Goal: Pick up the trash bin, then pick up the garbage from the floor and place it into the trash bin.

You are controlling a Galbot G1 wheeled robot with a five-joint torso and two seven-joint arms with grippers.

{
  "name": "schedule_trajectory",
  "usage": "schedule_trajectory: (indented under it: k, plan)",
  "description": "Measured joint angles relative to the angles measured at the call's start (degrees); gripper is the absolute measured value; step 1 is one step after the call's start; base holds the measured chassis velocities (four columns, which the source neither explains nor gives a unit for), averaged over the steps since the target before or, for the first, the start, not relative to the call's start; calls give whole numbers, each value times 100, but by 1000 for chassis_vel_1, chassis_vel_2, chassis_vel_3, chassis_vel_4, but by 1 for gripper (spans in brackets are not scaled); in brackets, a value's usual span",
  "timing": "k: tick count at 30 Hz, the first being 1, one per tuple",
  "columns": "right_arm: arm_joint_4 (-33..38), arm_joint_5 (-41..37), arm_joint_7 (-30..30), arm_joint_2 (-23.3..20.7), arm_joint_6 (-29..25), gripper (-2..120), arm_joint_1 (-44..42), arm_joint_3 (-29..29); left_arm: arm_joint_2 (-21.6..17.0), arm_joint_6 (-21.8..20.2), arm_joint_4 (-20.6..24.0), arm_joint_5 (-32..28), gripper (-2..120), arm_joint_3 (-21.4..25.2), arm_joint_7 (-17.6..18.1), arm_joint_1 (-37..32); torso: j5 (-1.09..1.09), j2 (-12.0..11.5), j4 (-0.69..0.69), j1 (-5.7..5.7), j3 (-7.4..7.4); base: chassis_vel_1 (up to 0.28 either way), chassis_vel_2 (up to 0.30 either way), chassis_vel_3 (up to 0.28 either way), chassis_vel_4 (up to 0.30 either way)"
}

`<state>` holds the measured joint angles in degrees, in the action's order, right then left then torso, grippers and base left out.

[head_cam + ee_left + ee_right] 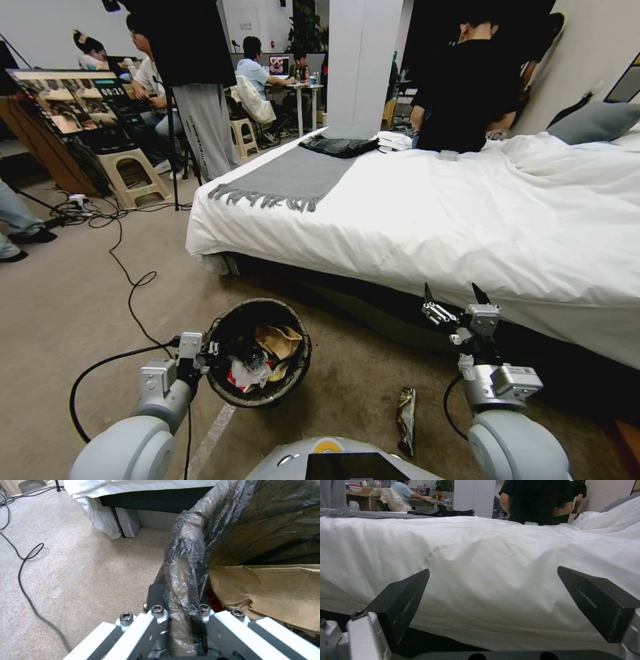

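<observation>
The left gripper (212,348) was clamped tight on the bag-covered rim of the trash bin (293,383), which sat before the bed (413,207) holding garbage (263,357). The right gripper (453,293) hung wide open and empty beside the bed. A dark wrapper (405,411) lay on the carpet (60,307) between the arms.

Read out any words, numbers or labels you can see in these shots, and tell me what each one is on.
"00:25": white digits on the dark slanted display screen, seen in the head view.
Embossed marking on a black fingertip of the open right pincer: too blurred to read.
Print on the dark crumpled snack wrapper on the floor: too small to read.
Sign on the far white wall: too small to read.
</observation>
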<state>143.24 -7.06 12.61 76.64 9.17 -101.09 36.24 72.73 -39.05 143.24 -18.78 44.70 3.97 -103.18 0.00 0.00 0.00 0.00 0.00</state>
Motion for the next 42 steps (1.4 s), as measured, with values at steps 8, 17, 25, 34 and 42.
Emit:
schedule_trajectory:
  k: [8,17,25,34,42]
  plan:
    - [0,1,27,1,62,100,14,-45,-7,-1,0,-1,1,6,0,22,0,0,0,0,0,0,0,0,0]
    - [0,11,40,5,89,100,20,-69,-25,-2,0,-1,1,16,-1,26,0,0,0,0,0,0,0,0,0]
    - [0,23,50,8,96,100,10,-81,-29,-1,0,-2,1,20,-3,28,0,0,0,0,0,0,0,0,0]
    - [0,29,53,6,96,100,20,-94,-30,2,0,-2,1,33,-5,23,0,0,1,0,0,63,-58,-57,68]
    - [0,31,55,5,99,100,25,-98,-30,2,0,-3,1,28,-9,25,0,0,0,0,0,75,-77,-78,62]
